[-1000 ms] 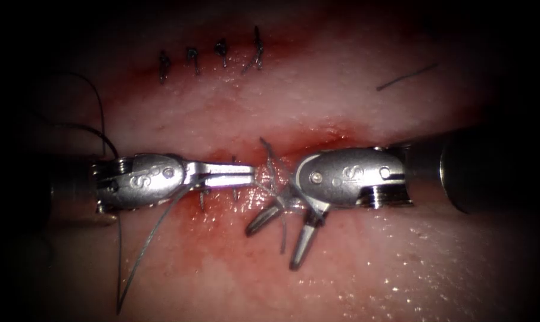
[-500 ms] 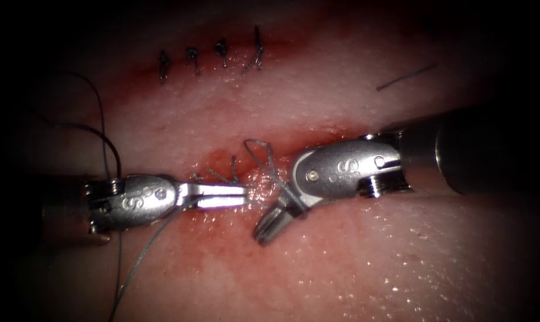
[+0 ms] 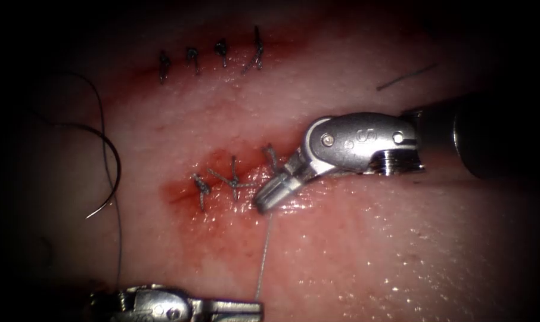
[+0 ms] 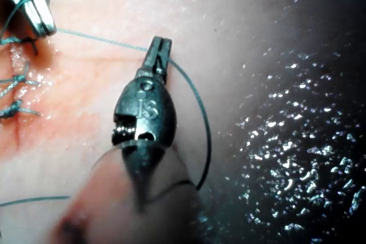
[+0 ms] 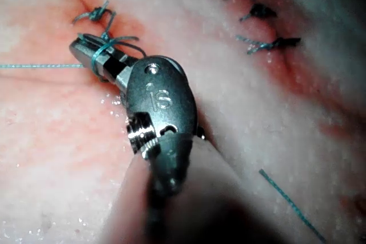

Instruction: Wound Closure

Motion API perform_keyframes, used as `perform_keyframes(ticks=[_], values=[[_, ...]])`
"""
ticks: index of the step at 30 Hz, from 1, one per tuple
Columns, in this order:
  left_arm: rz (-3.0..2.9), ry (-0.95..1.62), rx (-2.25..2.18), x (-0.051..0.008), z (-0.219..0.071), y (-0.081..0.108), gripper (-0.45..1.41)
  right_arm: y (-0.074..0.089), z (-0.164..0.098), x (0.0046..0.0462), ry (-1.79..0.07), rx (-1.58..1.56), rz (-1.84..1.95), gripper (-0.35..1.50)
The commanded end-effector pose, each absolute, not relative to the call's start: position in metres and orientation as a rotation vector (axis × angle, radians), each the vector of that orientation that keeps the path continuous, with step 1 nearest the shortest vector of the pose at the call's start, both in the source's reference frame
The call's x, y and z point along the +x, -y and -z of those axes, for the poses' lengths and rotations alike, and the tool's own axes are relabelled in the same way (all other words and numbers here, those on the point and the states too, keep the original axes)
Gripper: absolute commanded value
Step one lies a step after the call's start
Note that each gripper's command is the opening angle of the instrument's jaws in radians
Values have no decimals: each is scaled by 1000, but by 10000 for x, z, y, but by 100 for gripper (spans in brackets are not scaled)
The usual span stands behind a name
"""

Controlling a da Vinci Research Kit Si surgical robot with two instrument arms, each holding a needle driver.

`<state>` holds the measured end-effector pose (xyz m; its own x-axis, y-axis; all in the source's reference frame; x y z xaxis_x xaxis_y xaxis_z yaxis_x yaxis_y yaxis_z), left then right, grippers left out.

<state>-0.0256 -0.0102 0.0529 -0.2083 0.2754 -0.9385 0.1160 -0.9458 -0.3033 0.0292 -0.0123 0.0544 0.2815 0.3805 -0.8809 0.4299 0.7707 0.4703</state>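
Observation:
My right tool (image 3: 263,201) is shut on the thread at the newest stitch (image 3: 271,156) of the cut (image 3: 222,179), with a loop of thread (image 5: 102,47) wound around its jaws (image 5: 81,51). A taut strand (image 3: 263,256) runs from there down to my left tool (image 3: 258,309), which is shut on the thread (image 4: 162,45) near the picture's lower edge. The curved needle (image 3: 116,170) lies loose on the tissue, left of the cut. Neither tool holds it.
Two tied stitches (image 3: 199,188) (image 3: 234,176) sit left of the newest one, in red fluid. A second row of several stitches (image 3: 222,53) lies farther back. A cut piece of thread (image 3: 407,76) rests at the back right. Slack thread (image 3: 103,119) curls at the left.
The right jaws have shut on the thread and lifted slightly up and to the right. The left tool has drawn its strand down, away from the cut, pulling it taut.

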Motion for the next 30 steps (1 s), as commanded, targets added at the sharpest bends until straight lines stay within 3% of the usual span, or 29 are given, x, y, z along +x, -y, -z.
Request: perform_keyframes(ticks=[1,30], values=[[-2327,502,-1907,-265,-522,126,-45,119,-556,297,-1322,735,18,-35],[-2333,716,-1908,-293,-505,256,-45,49,-605,297,-1265,484,-258,-35]])
